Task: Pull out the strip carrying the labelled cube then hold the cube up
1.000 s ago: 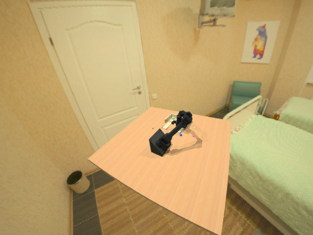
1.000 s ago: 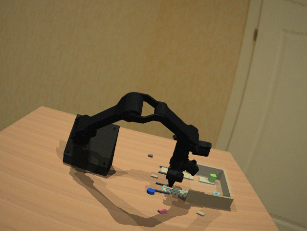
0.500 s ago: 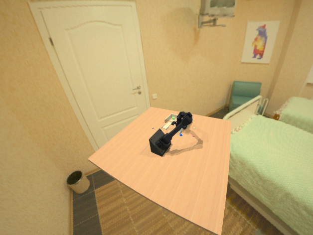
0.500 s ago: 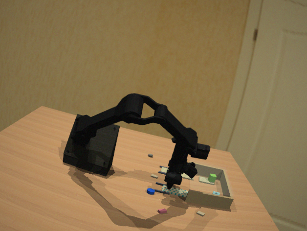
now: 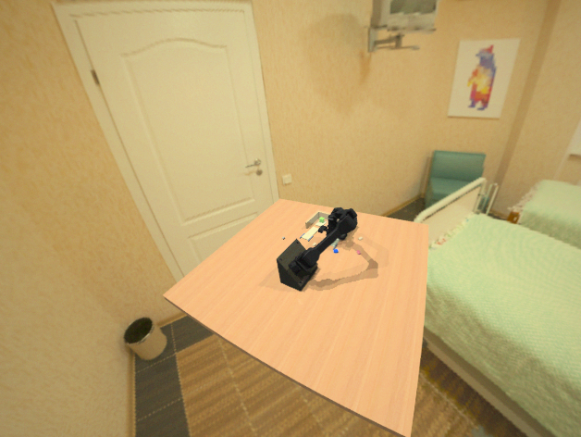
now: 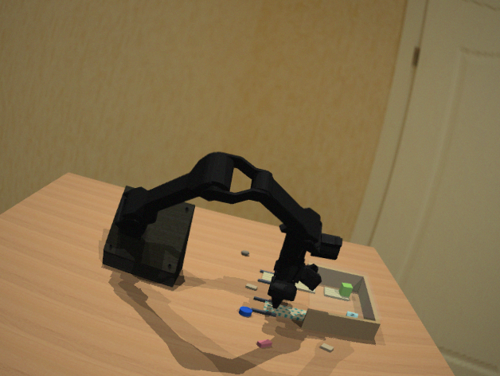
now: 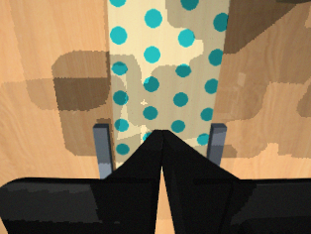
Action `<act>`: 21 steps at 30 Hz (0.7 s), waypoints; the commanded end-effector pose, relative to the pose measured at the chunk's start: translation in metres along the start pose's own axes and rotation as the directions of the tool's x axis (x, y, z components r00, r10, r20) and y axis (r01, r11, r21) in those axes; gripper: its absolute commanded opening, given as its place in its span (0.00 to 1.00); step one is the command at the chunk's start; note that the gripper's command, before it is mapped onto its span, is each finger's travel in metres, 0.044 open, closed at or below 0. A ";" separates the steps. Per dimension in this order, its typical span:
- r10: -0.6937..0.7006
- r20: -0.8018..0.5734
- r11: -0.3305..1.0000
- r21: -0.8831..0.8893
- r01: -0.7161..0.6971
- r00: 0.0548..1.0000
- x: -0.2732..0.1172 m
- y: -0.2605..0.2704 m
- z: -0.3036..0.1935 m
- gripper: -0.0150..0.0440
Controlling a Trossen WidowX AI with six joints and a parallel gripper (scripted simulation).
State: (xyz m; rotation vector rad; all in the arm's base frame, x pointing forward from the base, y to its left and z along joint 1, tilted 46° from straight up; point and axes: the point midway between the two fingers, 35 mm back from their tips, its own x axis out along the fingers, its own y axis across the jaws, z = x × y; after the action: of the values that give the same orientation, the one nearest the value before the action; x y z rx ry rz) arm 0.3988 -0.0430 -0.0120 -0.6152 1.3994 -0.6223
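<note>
My gripper (image 6: pixel 275 305) (image 7: pixel 160 137) is shut and empty, fingertips pointing down at the near part of the dotted strip (image 6: pixel 294 313) (image 7: pixel 136 31); I cannot tell whether they touch it. This cream strip with teal dots runs under the tray's open side, between two grey bars (image 7: pixel 102 149) (image 7: pixel 217 144) at its near end. A light blue cube (image 6: pixel 352 314) with a dark mark on top is at the tray's far end, partly hidden by the wall. A striped strip (image 6: pixel 306 287) (image 5: pixel 311 233) shows a gap before a separate striped piece (image 6: pixel 331 292), which carries a green cube (image 6: pixel 345 289) (image 5: pixel 321 219).
The walled tray (image 6: pixel 341 323) stands beyond the gripper. A blue disc (image 6: pixel 245 311) (image 5: pixel 335 251) lies by one bar's near end. A pink block (image 6: pixel 264 343) (image 5: pixel 358 252), two beige blocks (image 6: pixel 251 286) (image 6: pixel 326 346) and a grey pebble (image 6: pixel 244 252) lie around.
</note>
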 end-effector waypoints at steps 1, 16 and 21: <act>-0.005 0.001 1.000 -0.001 0.005 1.000 0.001 -0.001 0.000 0.25; -0.005 0.001 1.000 -0.001 0.005 1.000 0.003 -0.001 0.001 0.25; -0.005 0.001 1.000 -0.001 0.005 1.000 0.003 0.000 0.001 0.25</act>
State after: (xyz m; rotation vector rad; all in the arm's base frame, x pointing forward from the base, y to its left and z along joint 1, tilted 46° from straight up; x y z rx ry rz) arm 0.3995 -0.0430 -0.0131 -0.6190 1.3983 -0.6203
